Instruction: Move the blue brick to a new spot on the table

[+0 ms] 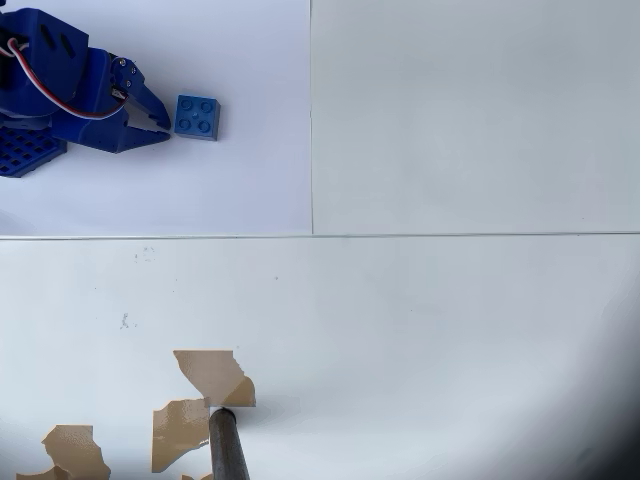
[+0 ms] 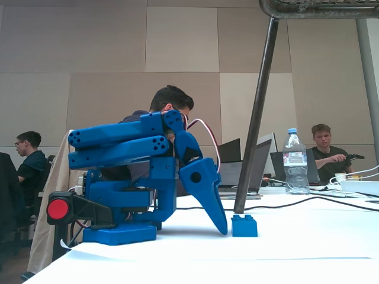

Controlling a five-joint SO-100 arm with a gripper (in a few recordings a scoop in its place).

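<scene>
The small square blue plastic brick (image 1: 197, 116) with four round studs is seen resting on the broad white panelled table (image 1: 450, 330) near its upper-left corner in the overhead view. The blue two-finger gripper (image 1: 163, 128) is lowered just beside it, its fingers closed and nothing pinched. In the fixed view the brick (image 2: 244, 225) is seen just right of the fingertip (image 2: 221, 228) at the table surface.

Beige panelled wall (image 2: 118, 53) behind; people sit at laptops (image 2: 251, 165) at three o'clock, a water bottle (image 2: 294, 161) beside them, a dark slanted pole (image 2: 256, 115) rising.
</scene>
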